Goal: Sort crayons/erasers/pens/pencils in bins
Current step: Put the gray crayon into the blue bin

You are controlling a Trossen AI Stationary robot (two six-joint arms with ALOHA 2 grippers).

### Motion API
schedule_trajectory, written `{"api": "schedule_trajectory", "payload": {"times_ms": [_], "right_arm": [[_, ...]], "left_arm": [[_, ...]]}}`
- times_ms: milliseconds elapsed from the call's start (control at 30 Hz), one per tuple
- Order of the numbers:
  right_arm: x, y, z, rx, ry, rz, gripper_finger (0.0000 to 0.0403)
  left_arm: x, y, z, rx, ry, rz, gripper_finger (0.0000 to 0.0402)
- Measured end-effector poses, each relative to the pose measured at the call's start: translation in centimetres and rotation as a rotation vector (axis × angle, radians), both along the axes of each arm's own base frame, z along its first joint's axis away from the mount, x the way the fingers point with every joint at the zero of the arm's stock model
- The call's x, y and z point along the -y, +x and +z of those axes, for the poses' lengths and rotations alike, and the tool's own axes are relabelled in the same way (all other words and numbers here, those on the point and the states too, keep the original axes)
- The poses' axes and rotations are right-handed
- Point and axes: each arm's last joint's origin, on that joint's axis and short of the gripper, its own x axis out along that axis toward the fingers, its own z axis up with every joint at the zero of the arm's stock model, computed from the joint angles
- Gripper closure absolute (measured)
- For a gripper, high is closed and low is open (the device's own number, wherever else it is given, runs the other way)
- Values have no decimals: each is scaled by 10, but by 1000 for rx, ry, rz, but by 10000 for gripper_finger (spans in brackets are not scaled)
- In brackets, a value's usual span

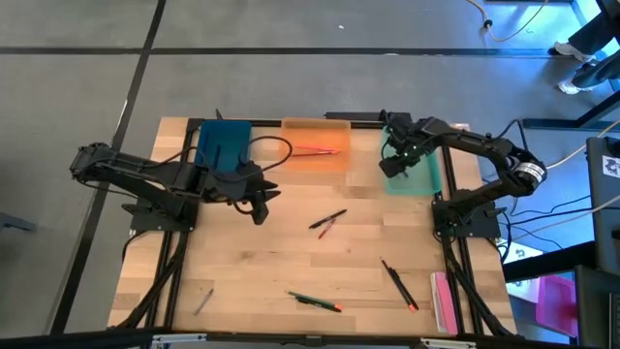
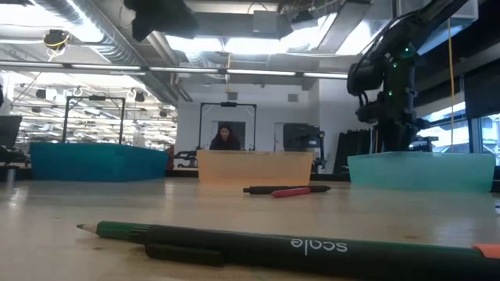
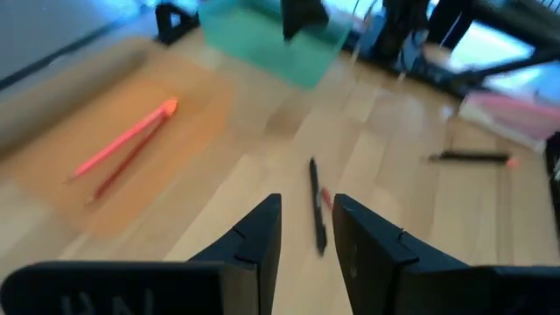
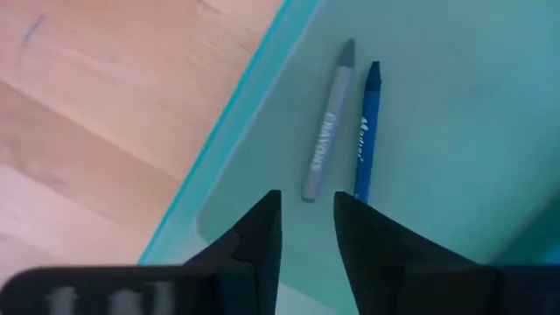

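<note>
Right wrist view shows grey crayon (image 4: 328, 122) and blue crayon (image 4: 367, 131) lying in the mint bin (image 4: 455, 105); high view hides them. Right gripper (image 4: 306, 229) fingers slightly apart, empty.

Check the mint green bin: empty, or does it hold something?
Not empty. The mint green bin holds a grey crayon and a blue crayon lying side by side on its floor.
</note>
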Motion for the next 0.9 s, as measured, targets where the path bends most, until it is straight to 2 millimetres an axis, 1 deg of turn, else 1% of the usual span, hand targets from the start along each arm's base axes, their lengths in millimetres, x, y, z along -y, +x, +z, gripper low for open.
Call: {"api": "schedule_trajectory", "payload": {"times_ms": [100, 200, 333, 467, 567, 667, 800, 900], "right_arm": [[-1, 1, 17, 37, -34, 28, 295], [-11, 6, 39, 123, -88, 109, 294], [-35, 12, 68, 231, -172, 221, 293], [-64, 16, 88, 364, -223, 355, 293], [-86, 21, 99, 465, -242, 465, 293], [-102, 27, 107, 554, -276, 562, 293], [-120, 39, 116, 699, -281, 725, 293], [-130, 46, 123, 813, -277, 803, 293]], "left_arm": [[-1, -6, -5, -58, -42, 29, 305], [0, -11, -11, -115, -77, 62, 305], [6, -15, -15, -149, -126, 85, 305], [14, -20, -18, -170, -194, 116, 305], [21, -26, -22, -209, -302, 149, 305], [32, -33, -25, -269, -422, 155, 305], [49, -41, -31, -352, -536, 159, 305], [63, -44, -37, -413, -597, 174, 305]]}}
